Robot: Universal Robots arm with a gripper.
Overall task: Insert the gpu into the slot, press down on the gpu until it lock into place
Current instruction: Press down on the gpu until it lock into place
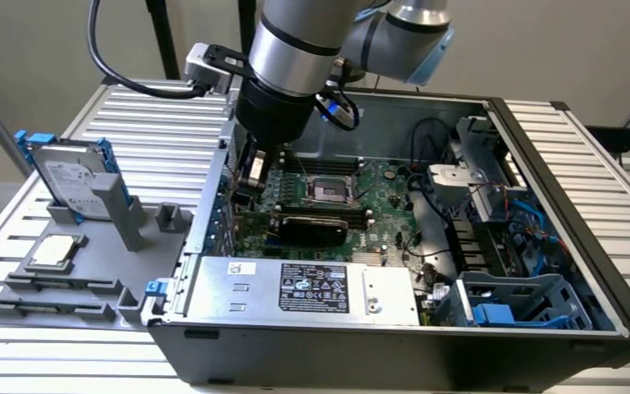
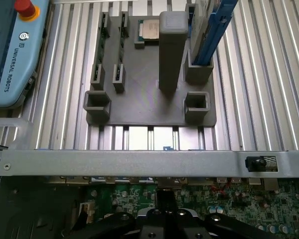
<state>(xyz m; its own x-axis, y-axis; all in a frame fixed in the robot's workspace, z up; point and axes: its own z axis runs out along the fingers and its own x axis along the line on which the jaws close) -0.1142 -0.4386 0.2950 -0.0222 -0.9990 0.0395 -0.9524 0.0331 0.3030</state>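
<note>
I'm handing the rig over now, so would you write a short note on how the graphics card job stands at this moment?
Hand: shut, holding nothing that shows, inside the open computer case above the motherboard's rear edge.
The gpu: lying along the motherboard between the processor socket and the power supply, apart from the hand.
The slot: under the card, hidden.
Done: the card appears to be in its place on the board.
Left: whether it is pressed home and locked cannot be told; check that.
</note>
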